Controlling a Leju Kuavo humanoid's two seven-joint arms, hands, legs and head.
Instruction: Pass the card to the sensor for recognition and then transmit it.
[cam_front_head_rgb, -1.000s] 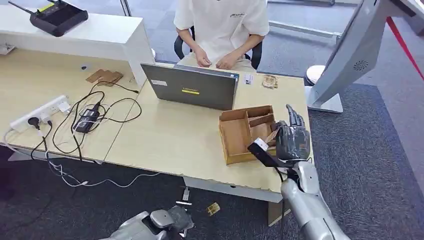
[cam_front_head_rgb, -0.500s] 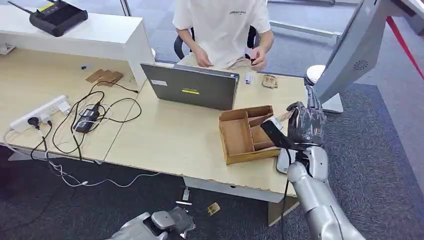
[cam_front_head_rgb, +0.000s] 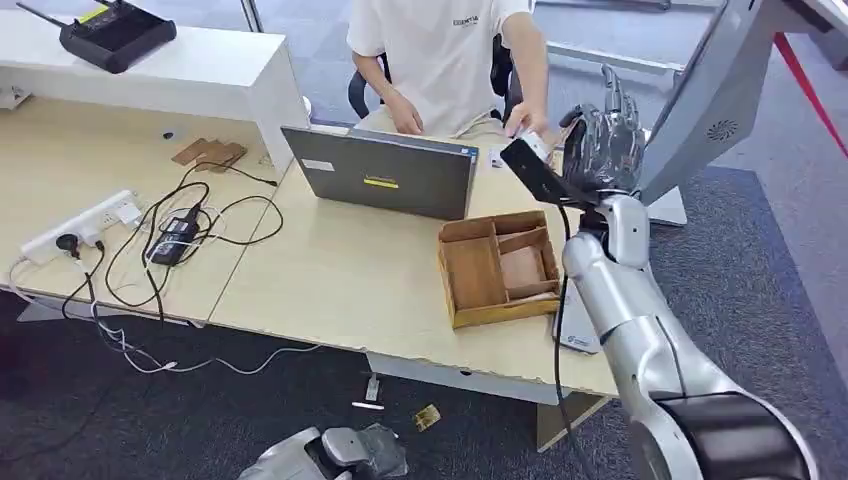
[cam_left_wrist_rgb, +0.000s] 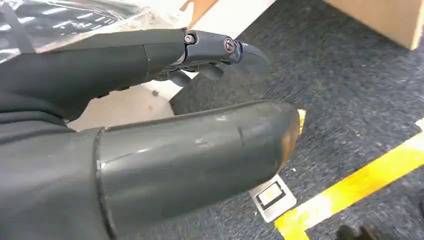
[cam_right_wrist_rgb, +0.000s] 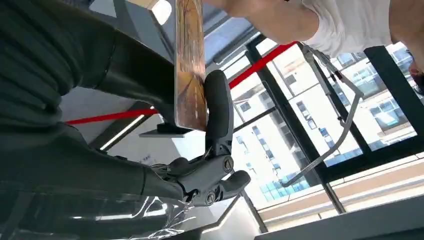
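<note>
Raised above the far edge of the pale wooden desk, beside the person's hand: black right hand pinching the thin orange-brown card between thumb and fingers; low by the floor, left hand empty, fingers apart.

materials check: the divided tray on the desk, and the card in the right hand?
Tray: looks like brown corrugated cardboard, matte, with raw cut edges and thin folded dividers. Card: thin and rigid, probably plastic or coated board; its printed yellowish face shows a slight sheen in the right wrist view. It is pinched in the right hand.
</note>
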